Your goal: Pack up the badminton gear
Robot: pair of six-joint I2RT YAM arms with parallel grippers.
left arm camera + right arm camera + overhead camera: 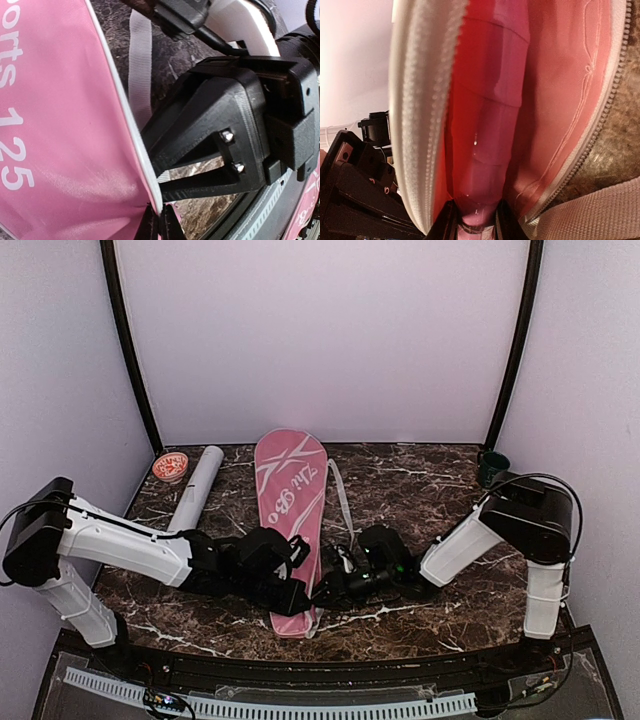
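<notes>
Pink cloth fills much of what the wrist cameras see. The pink bag (pixel 290 510) lies long on the dark marble desk (pixel 430 490). Its wide end is at 12 o'clock and its open narrow end is at 6 o'clock, right by the 2 arms. The left gripper (pixel 160 226) is pinched together on the bag's white edge at about 7 o'clock, holding the mouth up. The right gripper (pixel 476 224) reaches the mouth from 5 o'clock. Its 2 fingers look clamped on the end of a racket handle (pixel 487 125) that is inside the bag.

I think the step is pushing the racket all the way in. To do it well, push straight toward 12 o'clock, slow and flat, so the handle does not catch on the zipper (pixel 606 115) teeth. The left side should lift the edge, not tug it (the cloth is soft and will bunch up).

The handle is round and wrapped in shiny pink tape with little ridges. The bag is smooth and floppy. The strap (pixel 140 65) is flat and woven. The white tube (pixel 197 485) is long, stiff and round, and it rests at 10 o'clock.
</notes>
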